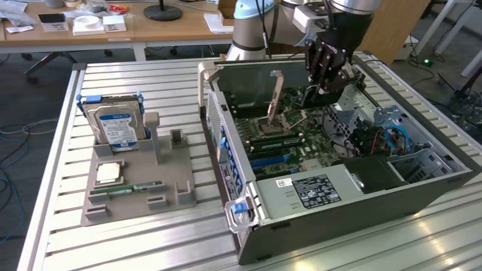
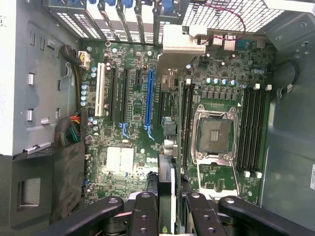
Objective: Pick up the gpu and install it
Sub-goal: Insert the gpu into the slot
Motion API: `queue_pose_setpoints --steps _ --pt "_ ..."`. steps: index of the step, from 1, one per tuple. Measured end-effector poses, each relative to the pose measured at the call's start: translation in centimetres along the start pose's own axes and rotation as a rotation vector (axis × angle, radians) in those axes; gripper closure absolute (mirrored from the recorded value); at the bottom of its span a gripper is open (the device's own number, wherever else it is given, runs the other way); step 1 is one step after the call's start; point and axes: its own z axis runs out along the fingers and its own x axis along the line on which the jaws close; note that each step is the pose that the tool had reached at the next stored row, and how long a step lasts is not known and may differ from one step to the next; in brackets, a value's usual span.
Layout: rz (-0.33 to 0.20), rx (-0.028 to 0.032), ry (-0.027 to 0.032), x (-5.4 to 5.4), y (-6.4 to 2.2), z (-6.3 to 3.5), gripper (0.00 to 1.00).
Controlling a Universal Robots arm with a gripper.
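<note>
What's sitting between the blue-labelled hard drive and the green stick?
A square chip lies between hard drive and memory stick, seen in the exterior view.

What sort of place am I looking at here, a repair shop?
More likely a robotics lab or workshop: a robot arm reaches into an open desktop computer case on a slatted metal table, a grey fixture beside it holds a hard drive, and wooden desks stand behind.

The gpu (image 1: 315, 97), a thin dark card seen edge-on (image 2: 167, 172), hangs upright above the motherboard (image 2: 128, 162), seemingly not yet seated.
</note>
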Motion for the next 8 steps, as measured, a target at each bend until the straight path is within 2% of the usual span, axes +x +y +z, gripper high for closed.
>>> queue_pose_setpoints --steps 5,8 --pt "0.0 0.0003 -0.0005 -0.01 0.23 0.18 0.73" --pt "0.0 0.0041 0.0 -0.01 0.34 0.61 0.73"
